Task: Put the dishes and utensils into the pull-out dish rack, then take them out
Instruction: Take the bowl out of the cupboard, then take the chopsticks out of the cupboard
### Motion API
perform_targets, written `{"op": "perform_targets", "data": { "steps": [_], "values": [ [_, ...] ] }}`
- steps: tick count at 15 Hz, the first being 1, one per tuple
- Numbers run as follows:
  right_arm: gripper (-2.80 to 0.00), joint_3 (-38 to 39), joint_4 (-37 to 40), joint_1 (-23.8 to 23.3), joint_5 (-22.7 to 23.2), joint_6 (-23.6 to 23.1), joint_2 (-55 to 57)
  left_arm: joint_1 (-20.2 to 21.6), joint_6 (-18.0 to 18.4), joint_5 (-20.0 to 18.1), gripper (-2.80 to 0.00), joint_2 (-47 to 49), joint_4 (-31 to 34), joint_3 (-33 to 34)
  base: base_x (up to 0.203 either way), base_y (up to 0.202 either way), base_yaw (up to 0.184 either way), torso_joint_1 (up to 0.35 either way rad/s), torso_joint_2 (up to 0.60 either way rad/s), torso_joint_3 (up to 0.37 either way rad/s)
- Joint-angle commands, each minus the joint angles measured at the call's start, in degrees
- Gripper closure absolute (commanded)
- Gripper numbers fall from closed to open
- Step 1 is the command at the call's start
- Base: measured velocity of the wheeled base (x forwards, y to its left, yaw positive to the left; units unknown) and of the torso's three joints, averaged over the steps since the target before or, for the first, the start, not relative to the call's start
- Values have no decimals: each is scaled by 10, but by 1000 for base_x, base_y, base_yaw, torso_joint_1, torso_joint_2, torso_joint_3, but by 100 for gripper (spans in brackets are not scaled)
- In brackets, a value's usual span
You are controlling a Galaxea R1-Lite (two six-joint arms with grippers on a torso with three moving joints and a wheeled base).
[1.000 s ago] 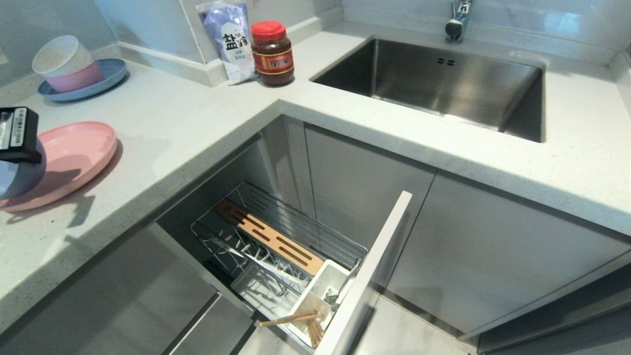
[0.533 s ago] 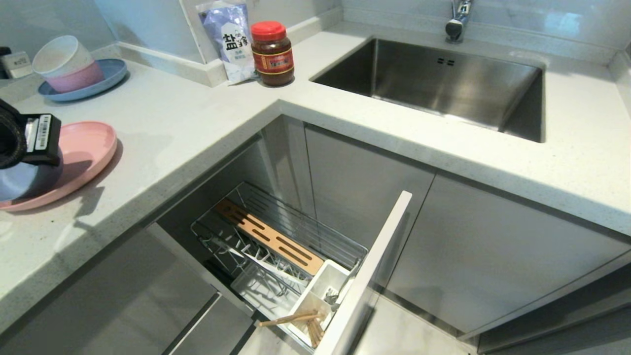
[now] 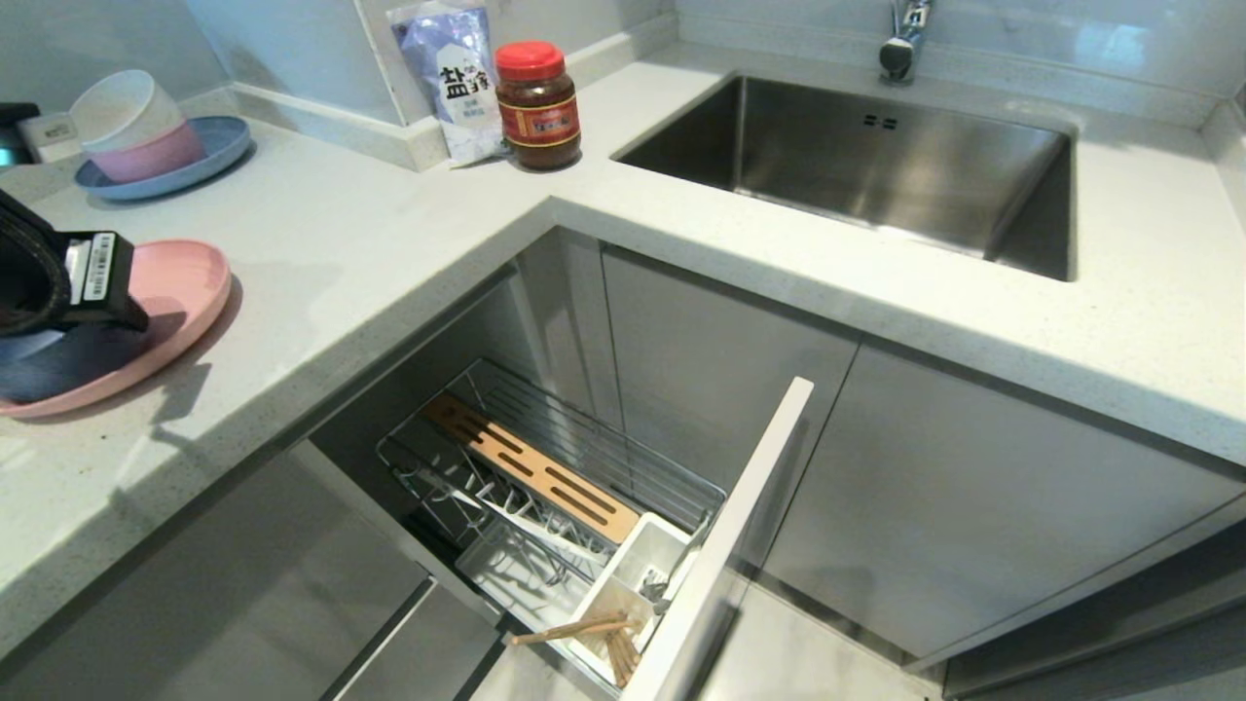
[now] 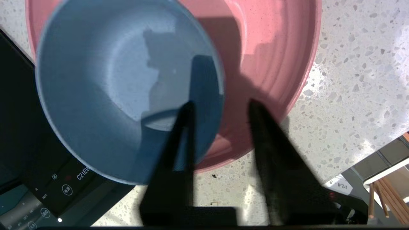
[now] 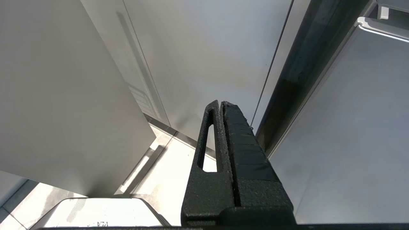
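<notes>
Between left hand [image 4: 220, 108] fingers: bowl [image 4: 105, 83] rim.

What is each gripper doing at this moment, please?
Left gripper: open, fingers astride the rim of the blue-grey bowl.
Right gripper: shut, holding nothing.

Our left gripper [image 4: 219, 108]: matte black, two long tapering fingers [image 4: 182, 134], flat black base bar. The wrist housing is a black box with a white barcode label [image 3: 97, 265]. Our right gripper [image 5: 221, 105]: rough-textured black fingers, one slotted, the other ribbed.
</notes>
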Motion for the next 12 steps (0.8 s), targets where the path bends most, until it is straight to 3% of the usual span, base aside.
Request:
{"op": "perform_targets", "data": {
  "steps": [1,9,12],
  "values": [
    [0,1,0,0,0,0,-2,0,-1,1,-280,-4,3,0,0,0,0,0,0,0],
    [0,1,-1,0,0,0,-2,0,-7,-5,-280,-64,-1,7,0,0,0,0,0,0],
    [0,1,-1,1,0,0,-2,-1,-8,-28,-280,-110,-95,54,0,0,0,0,0,0]
  ]
}}
